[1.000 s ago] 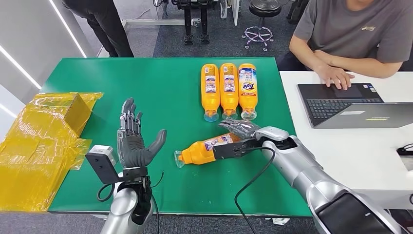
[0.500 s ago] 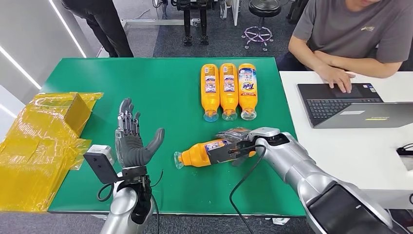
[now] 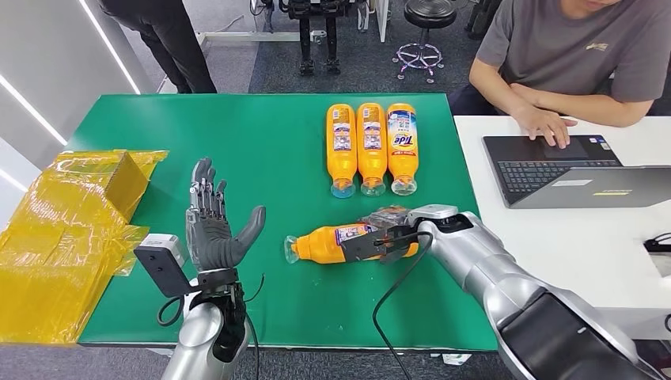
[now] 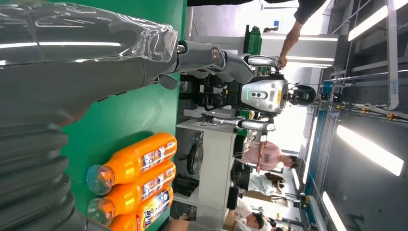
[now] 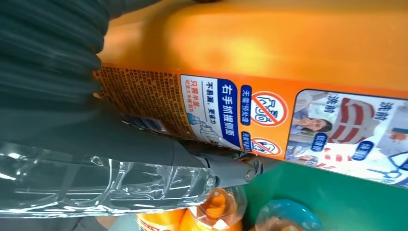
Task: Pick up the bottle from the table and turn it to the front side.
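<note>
Right hand [image 3: 393, 231] wraps the orange bottle [image 3: 336, 243] at its base end, cap pointing toward the left hand [image 3: 212, 229], which stands spread wide, holding nothing. The right fingers are mostly hidden behind the bottle.

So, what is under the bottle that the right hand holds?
Under the lying bottle is the green table. The right hand covers its bottom end, so whether that end touches the table or is lifted cannot be seen.

Bright even indoor light, glaring ceiling strips, right wrist close-up sharp.
</note>
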Motion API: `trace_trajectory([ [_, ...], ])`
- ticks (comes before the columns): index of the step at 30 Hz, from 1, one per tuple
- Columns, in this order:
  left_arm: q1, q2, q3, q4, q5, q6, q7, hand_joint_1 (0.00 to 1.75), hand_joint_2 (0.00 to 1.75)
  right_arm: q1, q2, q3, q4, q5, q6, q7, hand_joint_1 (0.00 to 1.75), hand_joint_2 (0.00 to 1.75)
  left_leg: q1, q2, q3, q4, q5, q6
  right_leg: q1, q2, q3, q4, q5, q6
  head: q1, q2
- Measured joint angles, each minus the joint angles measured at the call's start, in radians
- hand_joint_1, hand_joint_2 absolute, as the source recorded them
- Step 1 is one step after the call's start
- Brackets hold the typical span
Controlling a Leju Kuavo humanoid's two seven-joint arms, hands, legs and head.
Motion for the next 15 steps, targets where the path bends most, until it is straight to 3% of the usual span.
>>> trace_trajectory([
  [10, 0.002, 0.006, 0.000, 0.000, -0.002, 0.003, -0.001, 0.00, 1.75, 0.003, -0.006, 0.010, 0.002, -0.002, -0.091, -0.017, 1.75, 1.75, 0.000, 0.000, 0.000, 0.000, 0.000, 0.000, 0.000, 0.000, 0.000, 0.000, 0.000, 0.000, 0.000, 0.000],
  [12, 0.007, 0.008, 0.001, -0.001, -0.005, 0.008, -0.008, 0.00, 1.75, 0.012, -0.006, 0.010, -0.003, -0.011, -0.191, -0.018, 1.75, 1.75, 0.000, 0.000, 0.000, 0.000, 0.000, 0.000, 0.000, 0.000, 0.000, 0.000, 0.000, 0.000, 0.000, 0.000],
  [15, 0.020, 0.008, 0.004, -0.004, -0.007, 0.020, -0.023, 0.00, 1.75, 0.047, -0.001, -0.009, -0.023, -0.050, -0.420, -0.006, 1.75, 1.75, 0.000, 0.000, 0.000, 0.000, 0.000, 0.000, 0.000, 0.000, 0.000, 0.000, 0.000, 0.000, 0.000, 0.000],
])
